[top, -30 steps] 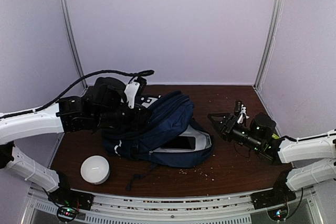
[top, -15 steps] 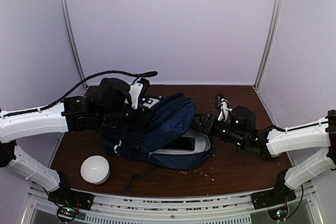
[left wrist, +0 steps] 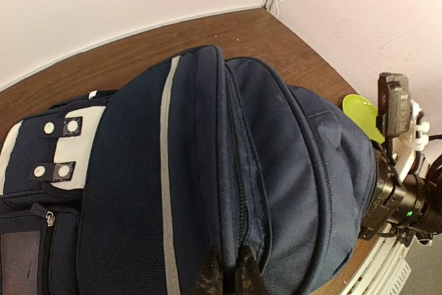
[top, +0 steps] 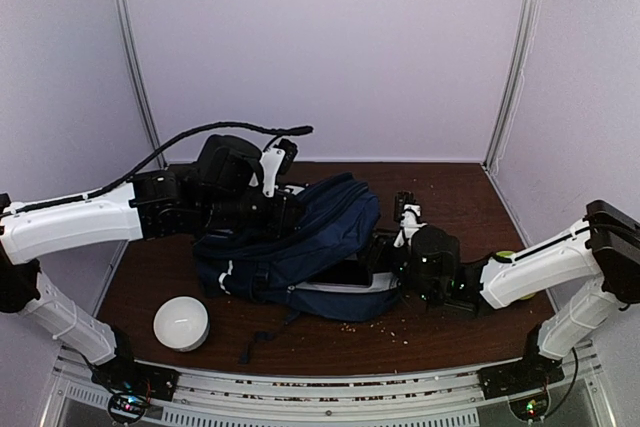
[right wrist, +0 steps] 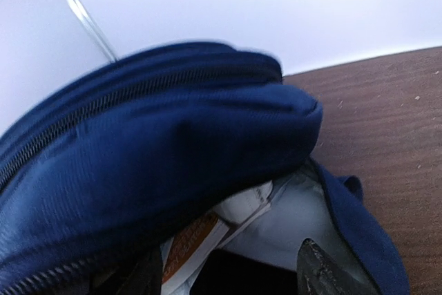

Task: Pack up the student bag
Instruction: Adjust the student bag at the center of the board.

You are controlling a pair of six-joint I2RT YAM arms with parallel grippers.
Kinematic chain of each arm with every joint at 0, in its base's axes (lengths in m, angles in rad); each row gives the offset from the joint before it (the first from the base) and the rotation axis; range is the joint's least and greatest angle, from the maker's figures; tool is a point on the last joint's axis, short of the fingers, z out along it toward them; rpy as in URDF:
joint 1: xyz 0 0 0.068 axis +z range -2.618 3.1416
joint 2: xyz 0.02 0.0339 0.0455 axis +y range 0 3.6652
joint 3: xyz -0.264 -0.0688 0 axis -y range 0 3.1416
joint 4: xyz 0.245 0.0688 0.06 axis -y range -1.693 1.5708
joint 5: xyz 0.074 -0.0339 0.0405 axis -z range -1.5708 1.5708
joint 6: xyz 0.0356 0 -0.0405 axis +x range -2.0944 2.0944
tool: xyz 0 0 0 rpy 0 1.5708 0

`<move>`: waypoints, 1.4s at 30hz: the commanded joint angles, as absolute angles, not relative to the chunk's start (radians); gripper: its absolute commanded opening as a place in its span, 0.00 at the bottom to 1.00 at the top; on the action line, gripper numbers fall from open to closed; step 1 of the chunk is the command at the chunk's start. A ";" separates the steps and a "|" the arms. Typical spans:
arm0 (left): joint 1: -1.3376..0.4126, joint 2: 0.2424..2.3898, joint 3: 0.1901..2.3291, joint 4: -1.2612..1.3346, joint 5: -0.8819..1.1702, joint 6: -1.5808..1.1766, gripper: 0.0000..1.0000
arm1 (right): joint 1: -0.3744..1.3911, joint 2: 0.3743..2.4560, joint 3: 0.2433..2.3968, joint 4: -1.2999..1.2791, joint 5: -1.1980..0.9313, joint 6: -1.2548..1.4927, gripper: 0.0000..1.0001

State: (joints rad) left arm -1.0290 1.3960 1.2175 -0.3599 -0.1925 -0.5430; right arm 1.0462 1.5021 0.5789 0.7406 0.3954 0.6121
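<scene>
Two grippers you have at the student bag: left gripper pinched tight on its top fabric, right gripper spread wide at its mouth, reaching in low.

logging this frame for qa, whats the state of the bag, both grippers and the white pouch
student bag: lying on its side, main compartment unzipped, mouth gaping, contents visible inside
left gripper: shut on the student bag's upper flap
right gripper: open, at the bag's mouth
white pouch: inside the bag, seen through its open mouth
</scene>
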 commanded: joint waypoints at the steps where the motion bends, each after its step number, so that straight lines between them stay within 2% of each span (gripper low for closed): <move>1: -1.020 1.377 1.268 -0.168 -0.193 -0.535 0.00 | 1.048 1.509 0.577 0.900 0.664 0.575 0.68; 5: -1.020 1.377 1.257 -0.169 -0.199 -0.534 0.00 | 1.046 1.525 0.591 0.945 0.794 0.530 0.70; 8: -1.016 1.380 1.254 -0.168 -0.204 -0.532 0.00 | 1.038 1.520 0.604 0.911 0.813 0.506 0.70; 15: -0.990 1.410 1.285 -0.201 -0.203 -0.527 0.00 | 1.037 1.332 0.490 0.648 0.827 0.626 0.70; 18: -0.980 1.445 1.293 -0.187 -0.178 -0.533 0.00 | 1.037 1.202 0.464 0.442 0.771 0.692 0.70; 21: -0.980 1.479 1.294 -0.171 -0.143 -0.539 0.00 | 1.038 1.067 0.468 0.211 0.621 0.718 0.69; 26: -0.999 1.528 1.263 -0.130 -0.088 -0.567 0.00 | 1.026 0.931 0.436 -0.076 0.411 0.930 0.69; 32: -1.075 1.586 1.261 -0.076 -0.100 -0.596 0.00 | 1.008 0.918 0.341 -0.047 0.308 1.106 0.68; 39: -1.128 1.607 1.261 -0.023 -0.139 -0.627 0.00 | 0.921 1.080 0.363 0.002 0.162 1.142 0.66; 42: -1.131 1.596 1.253 -0.012 -0.157 -0.634 0.00 | 0.878 1.162 0.327 0.111 0.103 1.159 0.64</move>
